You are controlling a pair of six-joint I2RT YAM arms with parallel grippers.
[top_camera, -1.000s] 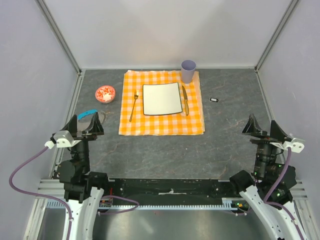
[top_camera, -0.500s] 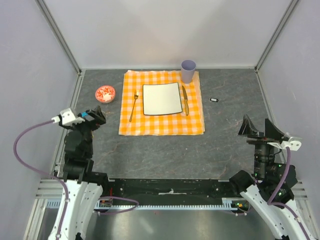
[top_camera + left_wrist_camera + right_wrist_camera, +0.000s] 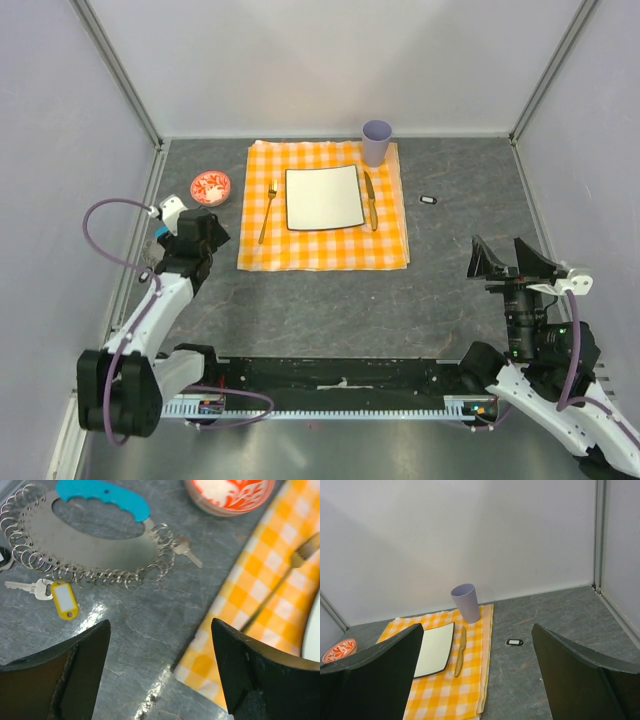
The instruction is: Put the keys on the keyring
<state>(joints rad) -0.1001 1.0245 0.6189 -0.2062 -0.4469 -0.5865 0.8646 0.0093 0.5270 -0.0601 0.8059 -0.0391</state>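
Since the left gripper point(image 3: 160, 672) hangs spread wide over the keyring point(image 3: 102, 496), it should centre on the yellow-tagged key point(image 3: 25, 585) before descending. Right gripper point(image 3: 477, 680) likewise spread, empty.

No legible text, brand, number or sign in any view. White insert of the yellow key tag point(image 3: 64, 599): blank. Small black tag point(image 3: 514, 642): too small to read.
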